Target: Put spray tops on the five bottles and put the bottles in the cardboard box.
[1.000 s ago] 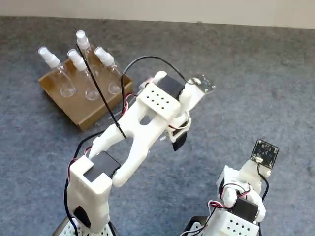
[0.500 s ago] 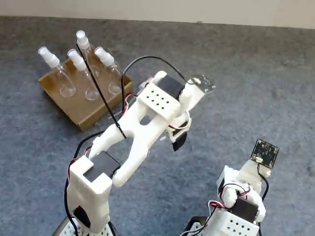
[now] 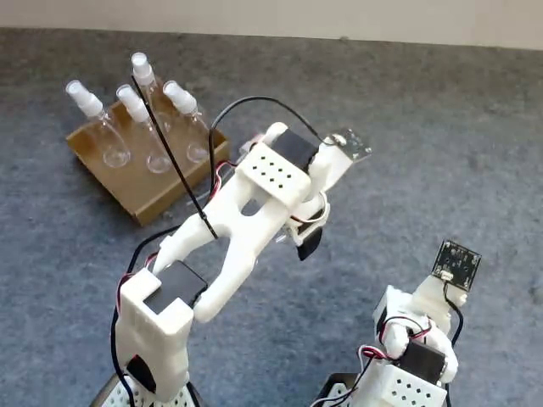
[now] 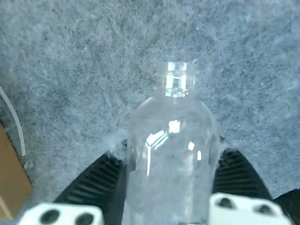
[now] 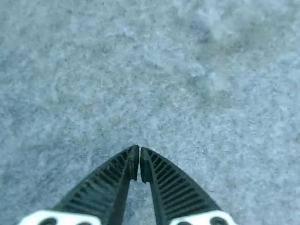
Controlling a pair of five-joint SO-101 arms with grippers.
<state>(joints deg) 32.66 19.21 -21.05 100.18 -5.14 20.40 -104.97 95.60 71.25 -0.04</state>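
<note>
My left gripper is shut on a clear bottle whose neck is open, with no spray top on it. In the high view the left arm stretches over the middle of the carpet, and its gripper sits right of the cardboard box. Several clear bottles with white spray tops stand upright in that box at the back left. My right gripper is shut with nothing in it, just above bare carpet at the near right.
Grey carpet covers the whole table. The right arm's base sits folded at the near right edge. A black cable crosses in front of the box. A corner of the box lies beside my left gripper.
</note>
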